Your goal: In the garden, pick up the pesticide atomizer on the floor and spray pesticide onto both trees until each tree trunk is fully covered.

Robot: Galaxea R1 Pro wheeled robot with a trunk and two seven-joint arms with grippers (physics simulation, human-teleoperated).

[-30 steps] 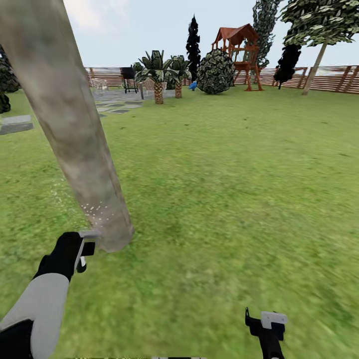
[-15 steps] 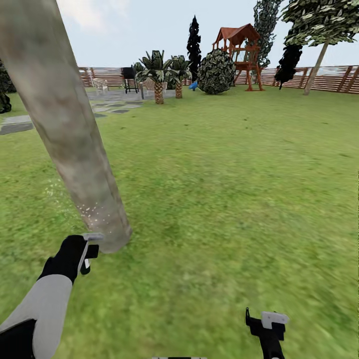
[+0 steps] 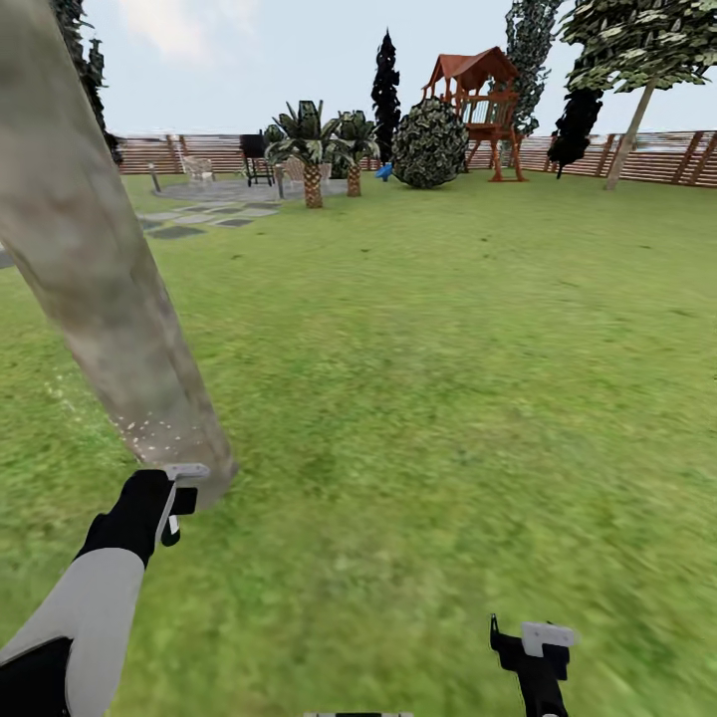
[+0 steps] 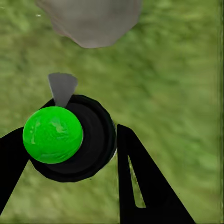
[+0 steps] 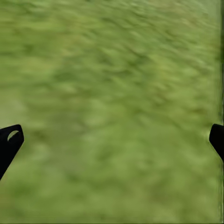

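Left gripper (image 4: 70,154): clamped round the pesticide atomizer (image 4: 70,140), a black round body with glossy green ball top, near the mottled cylindrical tree trunk (image 3: 100,289), whitish pesticide (image 3: 149,430) speckling its base. Right gripper (image 5: 112,135): fingers spread wide over blurred lawn (image 3: 448,398).

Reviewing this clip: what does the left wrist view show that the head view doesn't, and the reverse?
Left wrist view alone: the atomizer's green ball top on its black body, gripped in the left claw, grey nozzle aimed toward the trunk base. Head view alone: pale pesticide specks low on the trunk, the open right claw, the play tower, the fence. Shared: left claw, trunk, lawn.
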